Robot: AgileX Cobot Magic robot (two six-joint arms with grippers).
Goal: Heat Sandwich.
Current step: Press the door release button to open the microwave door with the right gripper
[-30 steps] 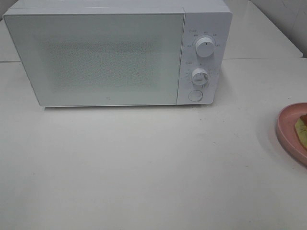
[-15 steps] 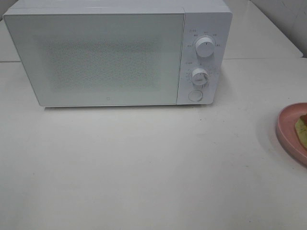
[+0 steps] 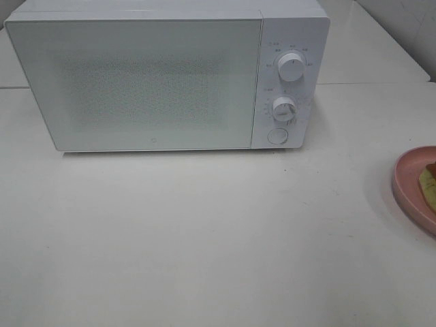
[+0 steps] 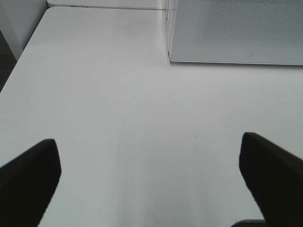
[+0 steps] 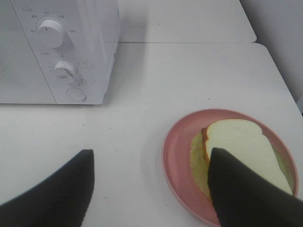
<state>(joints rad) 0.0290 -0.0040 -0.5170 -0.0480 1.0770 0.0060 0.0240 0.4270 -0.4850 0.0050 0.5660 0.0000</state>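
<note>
Sandwich (image 5: 236, 137) lies on plate (image 5: 177, 142), on the worktop right of the closed microwave (image 3: 150, 82). Left tool (image 4: 149, 144) and right tool (image 5: 151, 155) gape, empty. Seemingly nothing done: opening, loading and heating remain.

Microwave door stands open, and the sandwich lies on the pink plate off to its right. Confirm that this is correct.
One detail is wrong: the microwave door is shut, not open, as the exterior high view shows. The rest holds: the sandwich lies on the pink plate off to its right.
</note>
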